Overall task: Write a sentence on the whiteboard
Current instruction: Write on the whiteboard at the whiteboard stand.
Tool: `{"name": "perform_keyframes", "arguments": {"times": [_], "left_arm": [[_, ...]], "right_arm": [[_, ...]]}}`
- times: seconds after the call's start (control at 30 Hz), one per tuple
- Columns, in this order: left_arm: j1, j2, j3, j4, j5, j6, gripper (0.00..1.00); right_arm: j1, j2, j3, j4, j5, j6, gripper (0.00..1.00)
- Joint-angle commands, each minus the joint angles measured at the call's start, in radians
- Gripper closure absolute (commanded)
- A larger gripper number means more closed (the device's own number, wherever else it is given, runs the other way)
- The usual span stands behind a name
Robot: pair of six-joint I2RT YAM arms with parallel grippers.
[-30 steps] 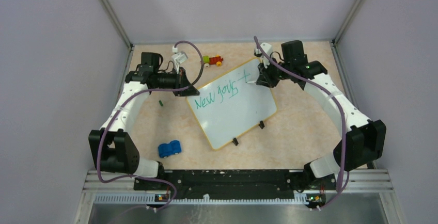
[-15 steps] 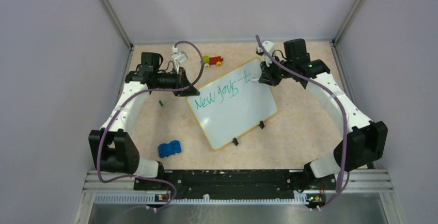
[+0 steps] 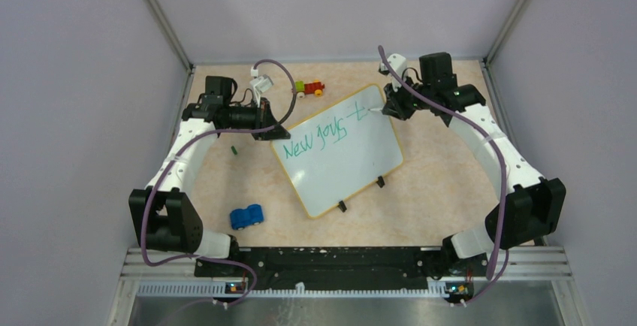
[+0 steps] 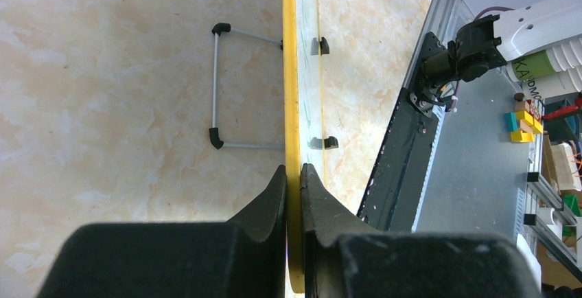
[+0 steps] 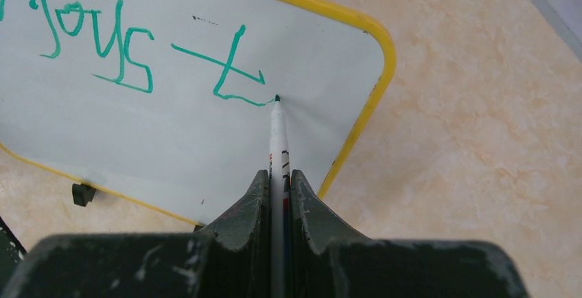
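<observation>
The whiteboard (image 3: pixel 353 162), white with a yellow rim, lies tilted in the middle of the table. Green writing, the sentence (image 3: pixel 319 137), reads "New joys t" along its upper edge. My left gripper (image 3: pixel 273 132) is shut on the board's left corner; its wrist view shows both jaws pinching the yellow rim (image 4: pixel 292 92). My right gripper (image 3: pixel 392 108) is shut on a white marker (image 5: pixel 278 143). The marker's tip rests on the board at the end of the "t" (image 5: pixel 230 64), near the top right corner.
A red, yellow and green toy (image 3: pixel 309 87) lies behind the board. A blue toy car (image 3: pixel 246 215) sits at the front left. A small green cap (image 3: pixel 234 149) lies left of the board. Two black clips (image 3: pixel 380 182) stand on the board's near edge.
The right gripper has moved right along the board's top edge with the marker, extending the foot of the "t". The left arm and the board have not moved.
</observation>
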Motion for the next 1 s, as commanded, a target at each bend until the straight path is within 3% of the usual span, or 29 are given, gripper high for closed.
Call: {"name": "perform_keyframes", "arguments": {"times": [0.0,0.97], "left_arm": [[-0.022,0.013,0.011,-0.002,-0.009,0.06,1.0],[-0.022,0.018,0.014,-0.005,-0.011,0.062,1.0]], "right_arm": [[-0.008,0.004,0.064,0.034,-0.005,0.002,1.0],[-0.017,-0.031,-0.037,0.018,0.022,-0.039,1.0]]}}
